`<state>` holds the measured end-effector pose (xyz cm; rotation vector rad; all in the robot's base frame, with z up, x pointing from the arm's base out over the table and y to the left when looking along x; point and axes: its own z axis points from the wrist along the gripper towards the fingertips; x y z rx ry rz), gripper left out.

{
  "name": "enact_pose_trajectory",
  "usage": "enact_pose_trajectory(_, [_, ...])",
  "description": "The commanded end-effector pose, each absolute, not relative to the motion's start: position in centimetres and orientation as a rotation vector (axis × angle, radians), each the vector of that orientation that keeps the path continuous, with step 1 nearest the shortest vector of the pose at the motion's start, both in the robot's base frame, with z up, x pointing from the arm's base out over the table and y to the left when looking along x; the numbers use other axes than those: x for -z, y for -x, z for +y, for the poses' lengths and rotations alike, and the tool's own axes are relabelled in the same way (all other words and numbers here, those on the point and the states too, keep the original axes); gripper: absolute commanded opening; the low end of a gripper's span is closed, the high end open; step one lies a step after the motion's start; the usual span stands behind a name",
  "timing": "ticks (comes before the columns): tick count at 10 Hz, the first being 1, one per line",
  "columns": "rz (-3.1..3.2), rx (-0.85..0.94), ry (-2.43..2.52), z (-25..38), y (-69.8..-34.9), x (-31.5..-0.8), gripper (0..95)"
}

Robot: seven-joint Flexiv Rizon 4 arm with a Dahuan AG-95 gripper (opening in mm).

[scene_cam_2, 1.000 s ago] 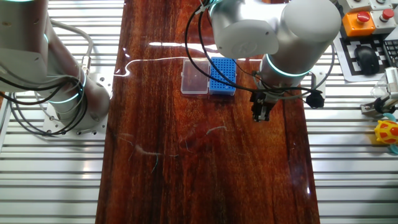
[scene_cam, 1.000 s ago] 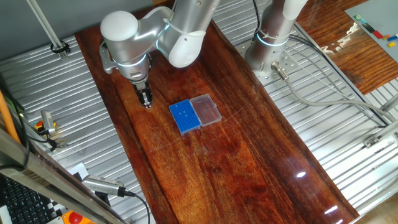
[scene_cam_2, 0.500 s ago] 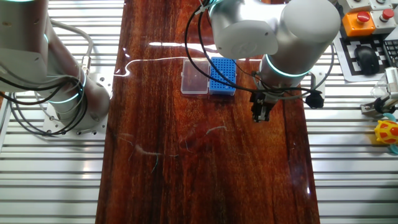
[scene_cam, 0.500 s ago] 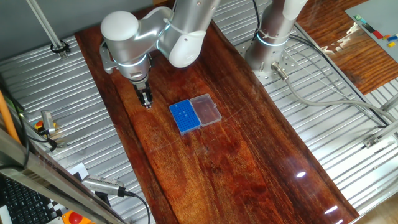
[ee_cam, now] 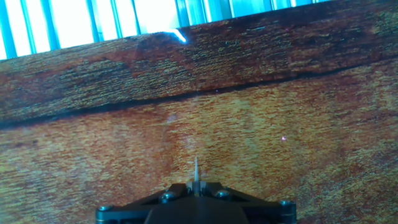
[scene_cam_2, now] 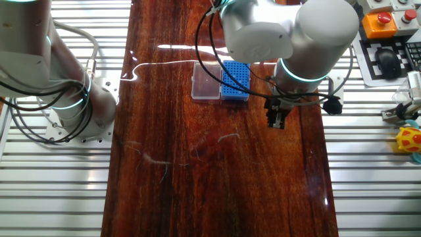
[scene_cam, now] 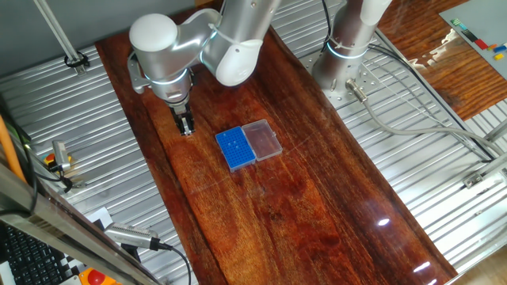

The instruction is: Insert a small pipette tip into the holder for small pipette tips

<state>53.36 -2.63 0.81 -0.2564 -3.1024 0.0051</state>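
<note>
Dark polished wood runs under me, a long tabletop (scene_cam: pixel 317 206) flanked on both sides by ribbed metal decking (scene_cam_2: pixel 375 184). My gripper (scene_cam: pixel 185 127) hangs point-down over the wood close to one long edge, its fingers pressed together on a small pipette tip (ee_cam: pixel 196 169), whose thin translucent point sticks out past them in the hand view. Below that point lies only wood grain, a dark seam across the board, and the bright slats beyond the near edge.

Just beside me, toward the middle of the board, sits the holder for small pipette tips (scene_cam: pixel 235 148), blue, its top dotted with holes, lying flat with its clear lid (scene_cam: pixel 262 139) folded open on the far side from me. I am apart from it, not above it. In the other fixed view the holder (scene_cam_2: pixel 235 80) lies up and left of my gripper (scene_cam_2: pixel 277 118).

Wood stretches open well past the holder along the board. My arm's base (scene_cam: pixel 342 59) stands on the decking off the far long edge. An emergency-stop button (scene_cam_2: pixel 379 20) and a keyboard (scene_cam_2: pixel 395 62) sit outside the near edge.
</note>
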Motion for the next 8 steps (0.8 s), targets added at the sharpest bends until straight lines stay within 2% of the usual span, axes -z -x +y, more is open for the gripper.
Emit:
enact_pose_trajectory(1, [-3.11,0.014,0.23,-2.6,-53.4,-1.0,0.0])
enact_pose_trajectory(5, [-3.095,0.035,0.052,-2.2,-52.8,-2.9,0.0])
enact_pose_trajectory(8, [-3.002,0.055,-0.227,-0.5,-50.8,-8.0,0.0])
